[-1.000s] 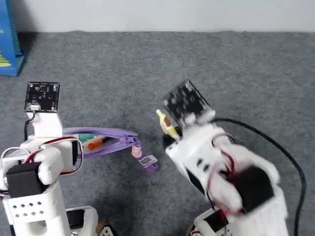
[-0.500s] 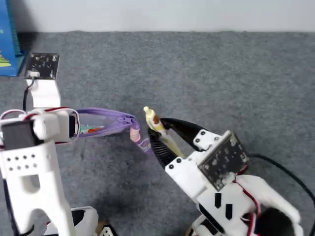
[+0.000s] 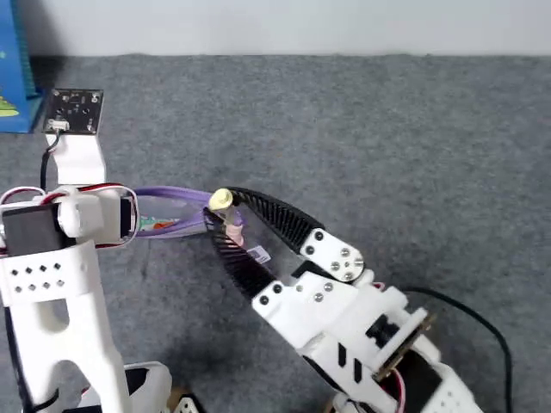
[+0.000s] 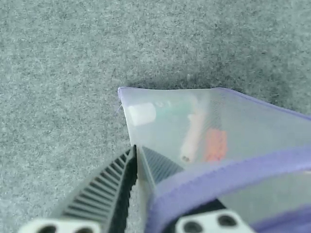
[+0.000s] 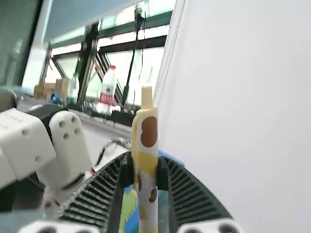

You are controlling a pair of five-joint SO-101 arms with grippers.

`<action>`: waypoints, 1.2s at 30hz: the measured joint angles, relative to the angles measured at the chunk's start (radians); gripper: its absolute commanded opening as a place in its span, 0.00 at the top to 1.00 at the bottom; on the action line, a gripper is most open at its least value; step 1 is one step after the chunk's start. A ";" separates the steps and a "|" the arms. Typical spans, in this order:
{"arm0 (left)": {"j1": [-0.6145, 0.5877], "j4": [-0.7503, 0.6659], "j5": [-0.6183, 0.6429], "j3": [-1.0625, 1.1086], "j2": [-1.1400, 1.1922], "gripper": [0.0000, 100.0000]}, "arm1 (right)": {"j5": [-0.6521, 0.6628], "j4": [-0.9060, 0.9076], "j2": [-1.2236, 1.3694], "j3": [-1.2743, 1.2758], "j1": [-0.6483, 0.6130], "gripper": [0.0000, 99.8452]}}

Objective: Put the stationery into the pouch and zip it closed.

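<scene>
Left claw [image 4: 137,153]: shut tight on one end of the pouch [image 4: 209,121] — I think to hold its mouth steady.
Right claw [image 5: 144,167]: pinched the spotty yellow pen [image 5: 145,141], standing up at the pouch's open end.
Pouch: left of the worktop's [image 3: 387,129] middle.
Left wrist view: other pens [image 4: 194,136] inside — plainer than from high up.

Pen [image 3: 220,200] at pouch [image 3: 169,212] mouth, other stationery [image 4: 194,133] inside pouch

In the high view the left arm [image 3: 52,267] covers much of the pouch [image 3: 176,215], whose contents [image 4: 197,133] are blurred shapes.
</scene>
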 measured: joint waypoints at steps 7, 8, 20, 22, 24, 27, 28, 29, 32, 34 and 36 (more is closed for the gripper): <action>0.000 0.000 0.000 0.000 0.000 0.99 | 0.000 -0.166 0.018 0.040 -0.091 0.99; 0.000 0.000 0.000 0.000 0.000 0.99 | 0.000 -0.170 0.041 0.043 -0.092 0.99; 0.000 0.000 0.000 0.000 0.000 0.99 | 0.000 -0.367 0.420 0.074 -0.046 0.99; 0.000 0.000 0.000 0.000 0.000 0.99 | 0.000 -0.368 0.479 0.074 -0.018 0.99; 0.000 0.000 0.000 0.000 0.000 0.99 | 0.000 -0.359 0.522 0.074 0.002 0.94; 0.000 0.000 0.000 0.000 0.000 0.99 | 0.000 -0.252 0.522 0.074 0.009 0.82; 0.000 0.000 0.000 0.000 0.000 0.99 | 0.000 -0.201 0.519 0.071 0.008 0.79; 0.000 0.000 0.000 0.000 0.000 0.99 | 0.000 -0.140 0.512 0.066 0.008 0.75; 0.000 0.000 0.000 0.000 0.000 0.99 | -0.002 0.040 0.474 0.017 0.008 0.72; 0.000 0.000 0.000 0.002 0.000 0.99 | -0.026 0.153 0.434 -0.023 0.014 0.72; 0.000 -0.006 0.000 0.011 0.000 0.99 | -0.061 0.262 0.385 -0.063 0.028 0.72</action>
